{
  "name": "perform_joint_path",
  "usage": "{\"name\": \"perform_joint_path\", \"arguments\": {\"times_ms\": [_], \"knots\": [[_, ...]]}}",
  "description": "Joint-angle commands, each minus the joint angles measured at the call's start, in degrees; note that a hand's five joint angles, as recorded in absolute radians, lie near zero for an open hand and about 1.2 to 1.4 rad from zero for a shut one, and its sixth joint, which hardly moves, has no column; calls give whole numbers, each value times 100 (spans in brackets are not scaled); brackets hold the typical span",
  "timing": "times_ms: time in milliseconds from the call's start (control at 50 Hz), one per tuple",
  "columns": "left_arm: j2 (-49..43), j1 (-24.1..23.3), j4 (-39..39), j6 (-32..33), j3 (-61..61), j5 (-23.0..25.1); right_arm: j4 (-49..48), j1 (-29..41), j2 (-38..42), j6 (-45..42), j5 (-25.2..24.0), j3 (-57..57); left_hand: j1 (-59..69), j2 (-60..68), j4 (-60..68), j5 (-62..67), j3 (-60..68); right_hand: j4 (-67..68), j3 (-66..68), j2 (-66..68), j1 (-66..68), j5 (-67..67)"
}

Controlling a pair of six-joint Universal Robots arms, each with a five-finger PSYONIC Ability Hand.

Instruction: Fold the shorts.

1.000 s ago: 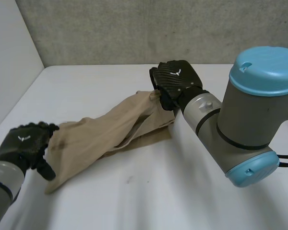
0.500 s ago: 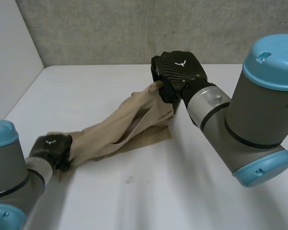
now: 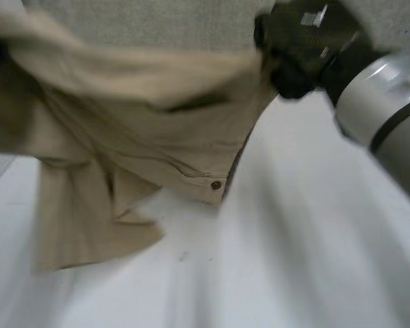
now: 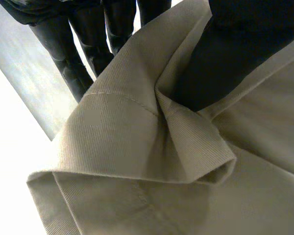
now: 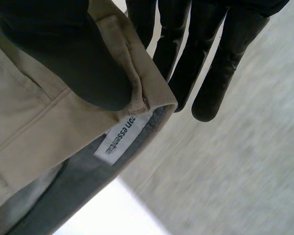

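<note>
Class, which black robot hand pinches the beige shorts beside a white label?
The right hand: its thumb pins the beige shorts next to the white label; the left hand pinches plain cloth.

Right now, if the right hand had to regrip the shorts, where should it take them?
On the shorts, the waistband beside the white label, from its free edge, pinched across both faces as the right hand has it: that band looks doubled and stitched, so it should hold firm.

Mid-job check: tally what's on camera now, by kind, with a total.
Beige shorts: 1
Black hands: 2, the left hand and the right hand, each pinching the shorts
White table: 1
Total: 4
</note>
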Motion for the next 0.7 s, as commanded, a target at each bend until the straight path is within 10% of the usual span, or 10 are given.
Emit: {"name": "perform_joint_path", "arguments": {"times_ms": [20, 220, 440, 700], "knots": [[169, -70, -406, -265, 1399, 10, -39, 0, -954, 215, 5, -517, 1585, 1148, 1158, 1425, 1186, 1175, 1349, 1291, 2418, 1333], [-586, -202, -820, -564, 883, 28, 592, -350, -947, 189, -56, -509, 1585, 1148, 1158, 1425, 1186, 1175, 1349, 1291, 2418, 1333], [-3271, -693, -304, -643, 616, 28, 700, -1019, 1513, 127, -478, -279, 1585, 1148, 1158, 1425, 1186, 1175, 1349, 1291, 2418, 1333], [-6027, -765, 1771, -433, 2840, 36, -1882, -1037, 3307, 92, -100, -1088, 1585, 1148, 1158, 1425, 1186, 1175, 1349, 1291, 2418, 1333]]}}
